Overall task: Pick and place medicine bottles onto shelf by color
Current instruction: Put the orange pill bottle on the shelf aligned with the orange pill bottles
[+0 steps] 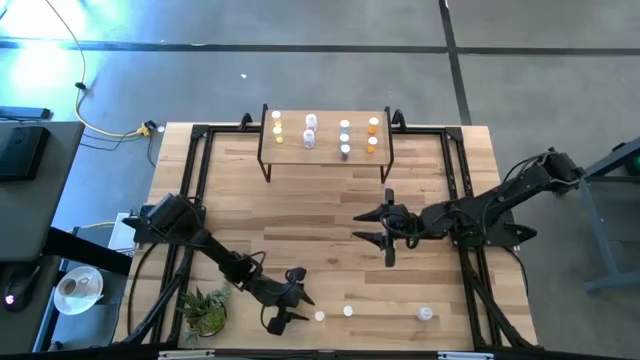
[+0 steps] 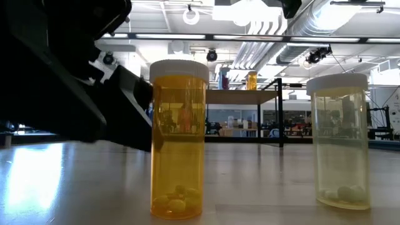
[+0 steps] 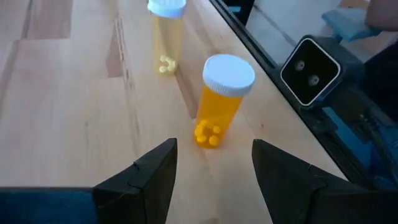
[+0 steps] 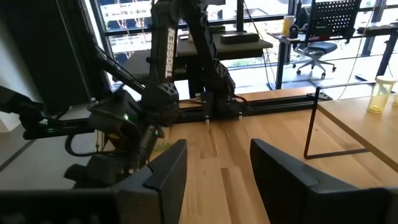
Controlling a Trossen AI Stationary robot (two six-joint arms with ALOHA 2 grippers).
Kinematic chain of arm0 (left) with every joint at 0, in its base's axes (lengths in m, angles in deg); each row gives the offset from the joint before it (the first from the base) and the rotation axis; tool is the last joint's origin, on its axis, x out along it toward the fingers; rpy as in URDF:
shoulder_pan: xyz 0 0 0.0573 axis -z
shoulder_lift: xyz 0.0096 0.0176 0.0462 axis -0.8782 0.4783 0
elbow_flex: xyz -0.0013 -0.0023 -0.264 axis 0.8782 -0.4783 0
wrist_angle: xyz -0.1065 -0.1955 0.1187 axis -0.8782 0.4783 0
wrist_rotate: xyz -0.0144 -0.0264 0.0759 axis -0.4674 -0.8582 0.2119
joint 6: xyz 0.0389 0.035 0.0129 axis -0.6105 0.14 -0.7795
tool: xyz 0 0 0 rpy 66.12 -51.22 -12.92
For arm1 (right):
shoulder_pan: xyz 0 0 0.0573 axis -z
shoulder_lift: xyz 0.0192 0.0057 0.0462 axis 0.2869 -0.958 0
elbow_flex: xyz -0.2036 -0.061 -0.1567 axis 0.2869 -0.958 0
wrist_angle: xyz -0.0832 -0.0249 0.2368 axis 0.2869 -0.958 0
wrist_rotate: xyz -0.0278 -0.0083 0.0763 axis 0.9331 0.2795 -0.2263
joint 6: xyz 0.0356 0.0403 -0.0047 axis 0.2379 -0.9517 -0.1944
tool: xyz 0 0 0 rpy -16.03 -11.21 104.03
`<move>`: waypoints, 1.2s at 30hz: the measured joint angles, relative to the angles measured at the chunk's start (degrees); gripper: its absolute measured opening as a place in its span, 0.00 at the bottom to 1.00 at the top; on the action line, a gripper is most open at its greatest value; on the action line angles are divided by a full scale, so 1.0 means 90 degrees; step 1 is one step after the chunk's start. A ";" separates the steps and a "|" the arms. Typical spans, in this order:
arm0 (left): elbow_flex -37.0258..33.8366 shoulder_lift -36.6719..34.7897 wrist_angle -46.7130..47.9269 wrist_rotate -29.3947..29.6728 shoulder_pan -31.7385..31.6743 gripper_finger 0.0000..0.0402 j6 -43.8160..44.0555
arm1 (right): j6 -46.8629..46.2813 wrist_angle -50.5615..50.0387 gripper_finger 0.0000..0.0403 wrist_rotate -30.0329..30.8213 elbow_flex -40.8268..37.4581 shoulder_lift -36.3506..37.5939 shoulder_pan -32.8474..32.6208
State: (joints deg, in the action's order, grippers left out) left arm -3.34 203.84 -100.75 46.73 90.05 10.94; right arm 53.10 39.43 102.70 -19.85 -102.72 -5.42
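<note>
The shelf (image 1: 325, 152) stands at the table's far middle with several bottles on it in rows: yellowish (image 1: 277, 124), white (image 1: 310, 132), bluish (image 1: 345, 138), orange (image 1: 372, 134). Near the front edge an orange bottle (image 3: 222, 99) stands upright on its base, also in the low view (image 2: 179, 140). A yellowish bottle (image 3: 166, 34) stands just beyond it toward the table's right. My left gripper (image 1: 303, 308) is open and empty, its fingers just short of the orange bottle. My right gripper (image 1: 358, 227) is open and empty above the table's middle.
A third bottle (image 1: 425, 314) stands farther right along the front edge. A small green plant (image 1: 205, 310) sits at the front left. The low camera's housing (image 3: 309, 70) sits at the front edge beside the bottles. Black frame rails (image 1: 190, 190) run along the table's sides.
</note>
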 joint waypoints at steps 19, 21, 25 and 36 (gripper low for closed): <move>0.0457 0.0993 -0.1180 -0.1047 -0.0483 0.49 0.0355 | 0.0051 0.0036 0.42 0.0019 0.0000 -0.0003 -0.0009; 0.0518 0.1004 -0.1177 -0.1147 -0.0484 0.49 0.0361 | 0.0051 0.0039 0.42 0.0017 0.0000 -0.0005 -0.0011; 0.0544 0.1005 -0.1175 -0.1171 -0.0483 0.49 0.0263 | 0.0051 0.0039 0.42 0.0017 0.0000 -0.0005 -0.0011; 0.0634 0.1010 -0.1175 -0.1198 -0.0502 0.49 0.0093 | 0.0006 0.0041 0.42 0.0015 0.0000 -0.0005 -0.0011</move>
State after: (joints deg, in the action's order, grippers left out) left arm 2.37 212.93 -111.33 35.95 85.53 11.78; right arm 53.16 39.80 102.83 -19.85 -102.77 -5.52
